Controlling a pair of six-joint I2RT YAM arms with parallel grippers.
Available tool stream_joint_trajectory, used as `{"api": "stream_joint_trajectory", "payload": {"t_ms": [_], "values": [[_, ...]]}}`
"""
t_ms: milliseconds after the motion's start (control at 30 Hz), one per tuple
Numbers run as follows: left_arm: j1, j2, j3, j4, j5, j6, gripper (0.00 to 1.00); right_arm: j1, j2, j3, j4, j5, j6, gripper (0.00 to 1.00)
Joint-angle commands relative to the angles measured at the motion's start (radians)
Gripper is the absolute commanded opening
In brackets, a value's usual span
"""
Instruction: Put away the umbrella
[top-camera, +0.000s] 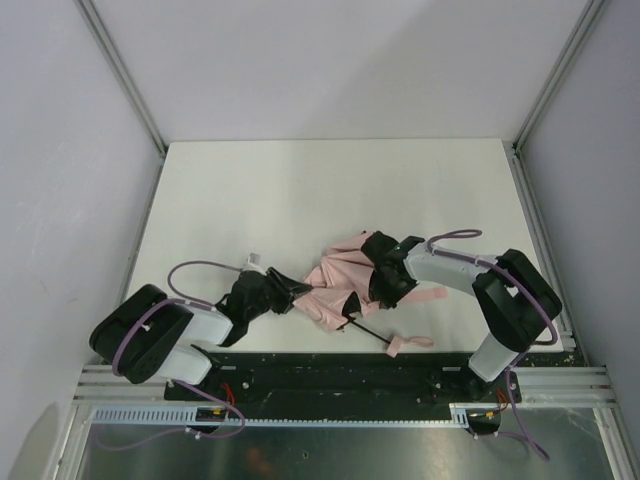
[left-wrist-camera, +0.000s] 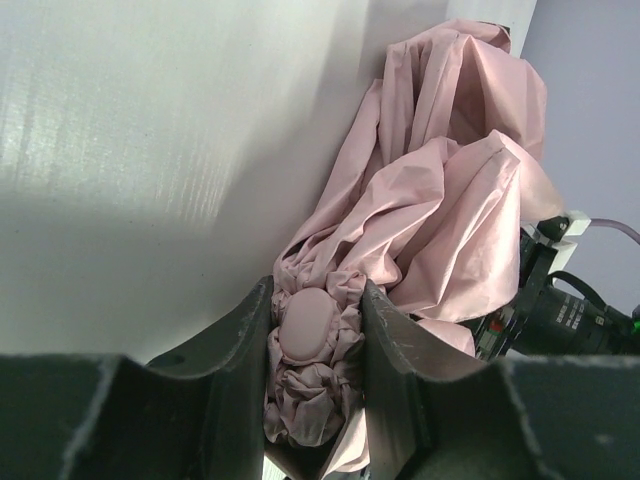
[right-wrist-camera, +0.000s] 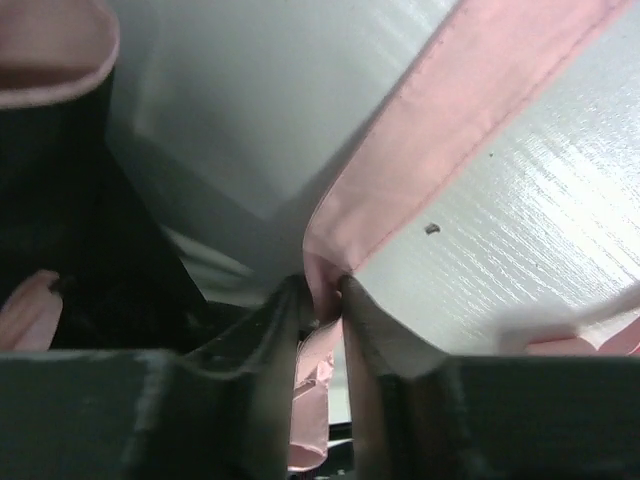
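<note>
1. My left gripper (left-wrist-camera: 315, 330) clamps the umbrella (top-camera: 335, 272) by its bunched top, steadying it on the table (top-camera: 300, 190)
2. My right gripper (right-wrist-camera: 325, 300) pinches the strap (right-wrist-camera: 470, 120), likely ready to wrap it closed

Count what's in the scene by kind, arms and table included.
umbrella: 1
robot arms: 2, the left arm and the right arm
table: 1
total: 4
</note>
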Motion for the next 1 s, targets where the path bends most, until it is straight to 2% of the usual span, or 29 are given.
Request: {"api": "stream_joint_trajectory", "payload": {"t_ms": [0,67,133,367,533,700,767,800,967], "values": [[-0.010,0.025,-0.030,0.016,-0.008,0.009,0.00,0.047,0.038,0.006,-0.034,0.048,0.073,0.18],[-0.009,0.029,-0.031,0.019,-0.006,0.005,0.00,0.055,-0.002,0.006,-0.066,0.090,0.071,0.06],[-0.009,0.038,-0.027,0.020,-0.001,0.002,0.00,0.073,-0.065,0.006,-0.070,0.157,0.044,0.01],[-0.010,0.074,-0.011,0.025,0.030,-0.003,0.00,0.229,-0.355,0.006,0.066,0.475,-0.178,0.00],[-0.011,0.073,-0.006,0.026,0.037,-0.008,0.00,0.270,-0.456,0.007,0.198,0.575,-0.383,0.00],[-0.009,0.063,-0.008,0.026,0.037,-0.011,0.00,0.267,-0.523,0.007,0.099,0.614,-0.367,0.00],[-0.009,0.068,-0.005,0.026,0.041,-0.012,0.00,0.281,-0.547,0.005,0.102,0.670,-0.423,0.00],[-0.009,0.072,-0.002,0.026,0.046,-0.012,0.00,0.293,-0.554,0.003,0.139,0.696,-0.490,0.00],[-0.009,0.082,-0.015,0.037,0.047,-0.030,0.00,0.334,-0.503,-0.050,0.743,0.658,-1.080,0.00]]}}
